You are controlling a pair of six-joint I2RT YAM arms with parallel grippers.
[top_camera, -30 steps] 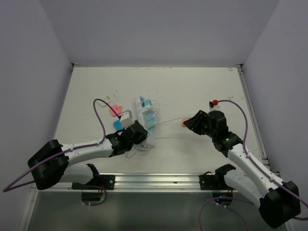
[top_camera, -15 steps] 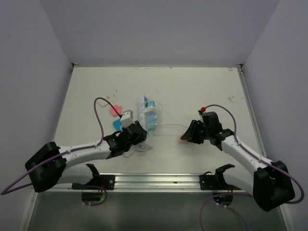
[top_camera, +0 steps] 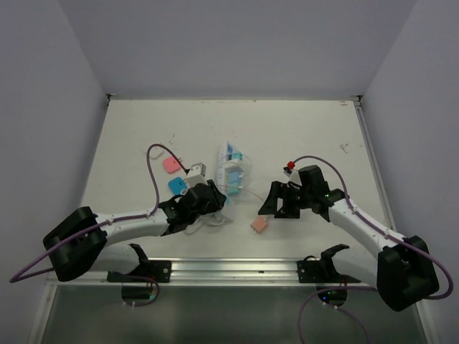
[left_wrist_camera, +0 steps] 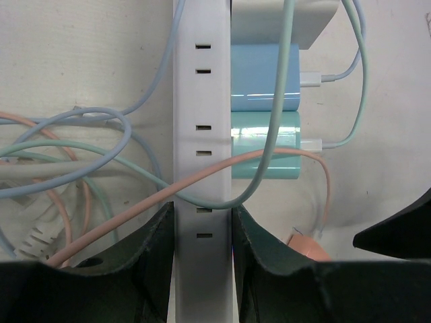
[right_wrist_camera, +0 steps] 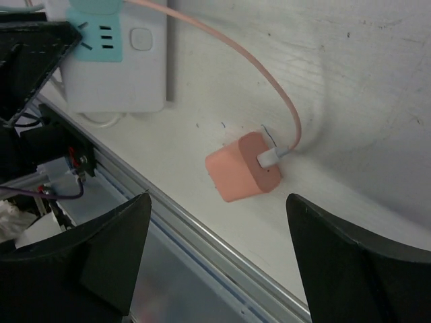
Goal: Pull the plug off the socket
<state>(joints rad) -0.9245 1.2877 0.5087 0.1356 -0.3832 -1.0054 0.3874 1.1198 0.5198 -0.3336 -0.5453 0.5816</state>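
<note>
Table [top_camera: 301,136]: a white top boxed in by plain grey walls, with a rail along the near edge.
Socket [top_camera: 231,166]: it lies left of centre, running near to far, with its near end between the left gripper's jaws.
Left gripper [left_wrist_camera: 202,219]: the jaws are nipped in snug on the socket's two long sides. The forearm is low, reaching in from the near left.
Right gripper [right_wrist_camera: 215,210]: the jaws are spread wide and hold nothing. The wrist is tipped down over the near middle of the table, with the arm bent in from the right.
Orange plug [right_wrist_camera: 244,173]: it lies loose on the table just beyond those jaws, apart from the socket. Its pink cable [right_wrist_camera: 256,67] arcs back that way.
Seated: the blue plug [left_wrist_camera: 264,77], two teal plugs [left_wrist_camera: 264,153] and white plug [left_wrist_camera: 283,20] sit in a row along one long side of the socket (I count four).
How I'd do it: I'd lift the right gripper clear without snagging the cable and keep the socket pinned. Then I'd take the next cube square across its flat sides and pull straight out, without twisting.
</note>
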